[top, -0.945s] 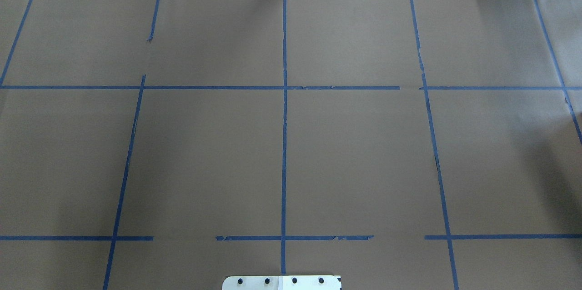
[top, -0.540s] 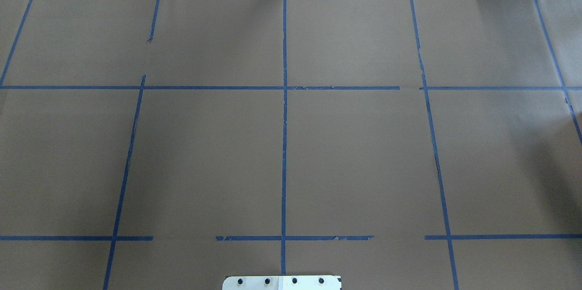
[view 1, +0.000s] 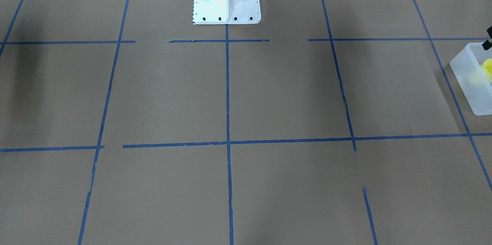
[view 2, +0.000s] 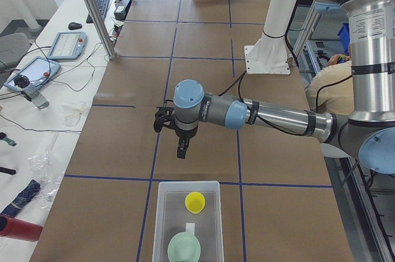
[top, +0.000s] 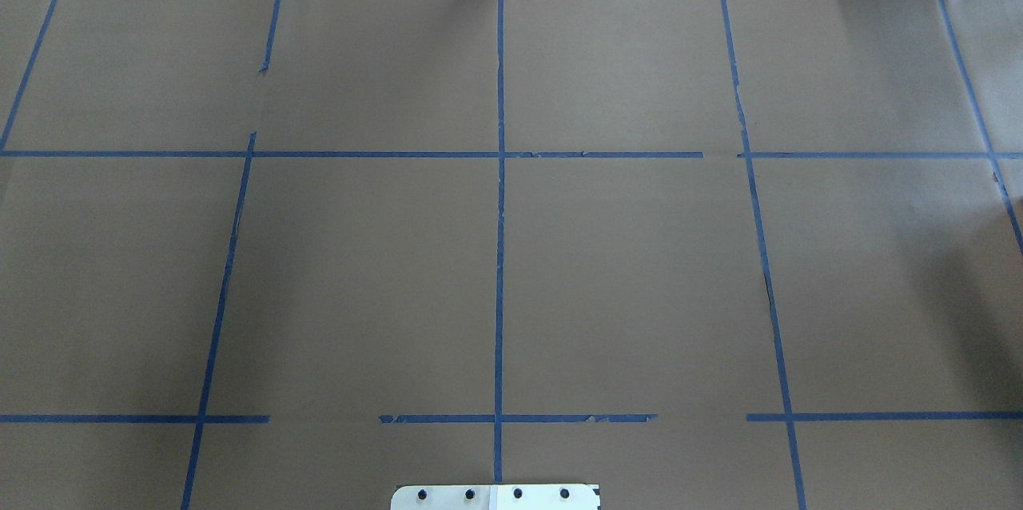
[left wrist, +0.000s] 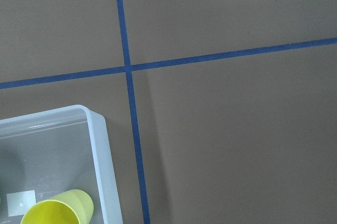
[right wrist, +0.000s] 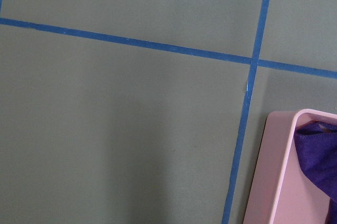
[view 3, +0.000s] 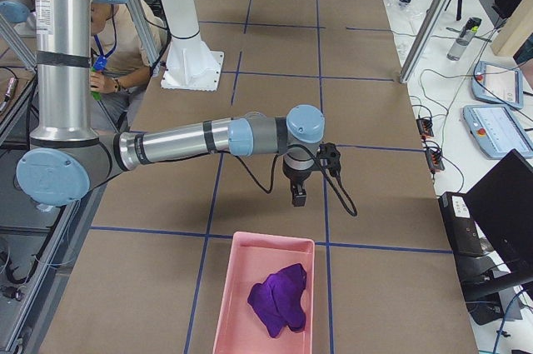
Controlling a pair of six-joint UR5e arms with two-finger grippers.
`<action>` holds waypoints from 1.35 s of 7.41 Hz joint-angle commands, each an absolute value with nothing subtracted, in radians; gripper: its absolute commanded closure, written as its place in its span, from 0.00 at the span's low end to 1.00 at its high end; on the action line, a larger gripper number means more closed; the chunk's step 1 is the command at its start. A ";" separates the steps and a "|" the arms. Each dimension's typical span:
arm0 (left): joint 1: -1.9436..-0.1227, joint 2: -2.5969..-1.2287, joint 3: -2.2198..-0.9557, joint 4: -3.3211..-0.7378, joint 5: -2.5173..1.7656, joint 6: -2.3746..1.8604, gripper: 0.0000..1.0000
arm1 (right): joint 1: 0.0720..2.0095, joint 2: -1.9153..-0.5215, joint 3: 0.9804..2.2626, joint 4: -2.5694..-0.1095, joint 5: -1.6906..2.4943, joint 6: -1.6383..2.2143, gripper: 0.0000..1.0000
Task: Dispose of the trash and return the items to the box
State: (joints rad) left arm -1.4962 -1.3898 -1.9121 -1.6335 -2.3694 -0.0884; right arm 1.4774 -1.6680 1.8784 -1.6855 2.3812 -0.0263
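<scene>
nothing has shifted in the overhead view over the last second. the brown paper-covered worktop (top: 360,278) with its blue tape grid looks the same in each picture, with no arm or object on it, so any recent change lies outside that frame.

in the left side view, the small yellow plastic tumbler cup (view 2: 195,201) stands upright inside the translucent frosted-white rectangular plastic box (view 2: 188,183) at bottom centre. the pale mint-green round bowl (view 2: 184,248) sits in the same box lower in the frame, apart from the cup. the left end effector (view 2: 181,150) hangs at mid-frame, just beyond the box's far edge, carrying nothing visible. i cannot tell whether its fingers are apart or together.

in the right side view, the right end effector (view 3: 297,196) hangs at mid-frame beyond the pink rectangular tray (view 3: 226,304), which holds a crumpled purple cloth (view 3: 281,297), probably the trash. its state cannot be told either.

with both items in the box, the task looks finished or nearly so.
</scene>
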 commanded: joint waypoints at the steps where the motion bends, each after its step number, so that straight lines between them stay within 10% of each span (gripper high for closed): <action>1: -1.512 -1.359 -1.887 -1.623 -2.368 -0.087 0.00 | 1.477 -1.675 1.885 -1.686 2.381 -0.028 0.00; 10: -1.582 -1.359 -1.907 -1.509 -2.281 -0.086 0.00 | 1.505 -1.730 1.861 -1.686 2.387 -0.135 0.00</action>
State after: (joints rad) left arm -1.5803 -1.3476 -1.9129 -1.5116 -2.2884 -0.0871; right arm 1.5025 -1.7219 1.8683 -1.6859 2.3856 -0.1191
